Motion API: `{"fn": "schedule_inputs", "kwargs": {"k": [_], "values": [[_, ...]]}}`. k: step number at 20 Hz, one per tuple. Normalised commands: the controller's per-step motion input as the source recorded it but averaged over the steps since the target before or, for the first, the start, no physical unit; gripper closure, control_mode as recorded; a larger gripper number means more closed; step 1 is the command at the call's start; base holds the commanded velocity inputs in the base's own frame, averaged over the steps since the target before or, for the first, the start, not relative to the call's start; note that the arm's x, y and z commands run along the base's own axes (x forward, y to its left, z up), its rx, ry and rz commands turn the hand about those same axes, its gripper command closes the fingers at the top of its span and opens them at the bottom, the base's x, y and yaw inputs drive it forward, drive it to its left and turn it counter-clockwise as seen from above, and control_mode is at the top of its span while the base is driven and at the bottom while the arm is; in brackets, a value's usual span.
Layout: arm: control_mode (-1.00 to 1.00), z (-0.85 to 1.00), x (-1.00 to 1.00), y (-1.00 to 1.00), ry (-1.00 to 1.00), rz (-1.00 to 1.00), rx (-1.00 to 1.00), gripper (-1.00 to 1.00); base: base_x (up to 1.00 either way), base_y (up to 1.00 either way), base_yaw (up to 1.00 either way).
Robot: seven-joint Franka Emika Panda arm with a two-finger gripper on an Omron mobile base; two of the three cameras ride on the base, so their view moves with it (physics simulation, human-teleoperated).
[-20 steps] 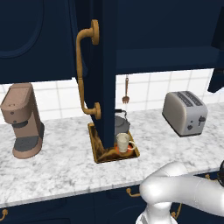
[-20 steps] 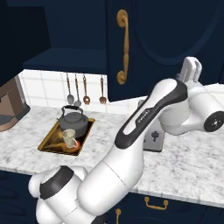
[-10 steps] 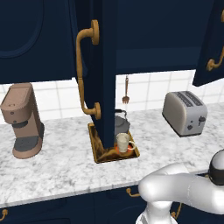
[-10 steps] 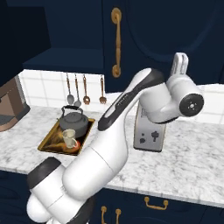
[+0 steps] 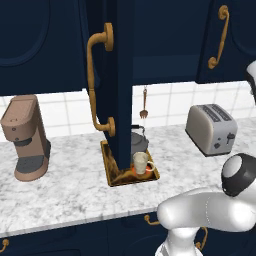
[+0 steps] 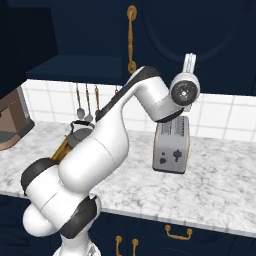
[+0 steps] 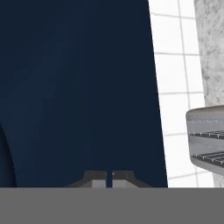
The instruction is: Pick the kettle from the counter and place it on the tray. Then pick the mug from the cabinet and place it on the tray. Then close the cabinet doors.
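The amber tray (image 5: pixel 114 176) lies on the marbled counter (image 5: pixel 70 195). On it stand the dark kettle (image 5: pixel 140 144) and, in front of it, the cream mug (image 5: pixel 140 162). The kettle (image 6: pixel 80 131) also peeks out behind my arm. The left cabinet door (image 5: pixel 121 75) stands open, edge-on, in front of the tray. The right cabinet door (image 5: pixel 237 30) with its brass handle (image 5: pixel 220 36) lies almost flush with the cabinet (image 5: pixel 165 50). My gripper (image 6: pixel 190 59) points up against that door (image 6: pixel 190 30); its fingertips (image 7: pixel 99 180) are together, shut on nothing, close to the navy panel (image 7: pixel 78 87).
A silver toaster (image 5: pixel 212 128) stands on the counter right of the tray, just below my hand (image 6: pixel 172 145). A brown coffee machine (image 5: pixel 26 137) is at the left. Utensils (image 6: pixel 87 102) hang on the tiled wall. Navy drawers with brass pulls (image 6: pixel 178 233) run below.
The right cabinet door has swung from open to nearly closed, with my hand moving along against it. The tray, kettle, mug and left door have not moved.
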Motion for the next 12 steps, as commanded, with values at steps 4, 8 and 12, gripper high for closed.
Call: {"fn": "schedule_inputs", "kwargs": {"k": [4,8,12], "values": [[-1.00,0.00,0.67,0.09,0.13,0.00,0.01,1.00,0.00,0.00,0.00],[-1.00,0.00,0.59,0.00,0.07,0.00,0.00,1.00,0.00,0.00,0.00],[-1.00,-0.11,0.23,0.20,-0.07,0.00,0.01,1.00,0.00,0.00,0.00]]}}
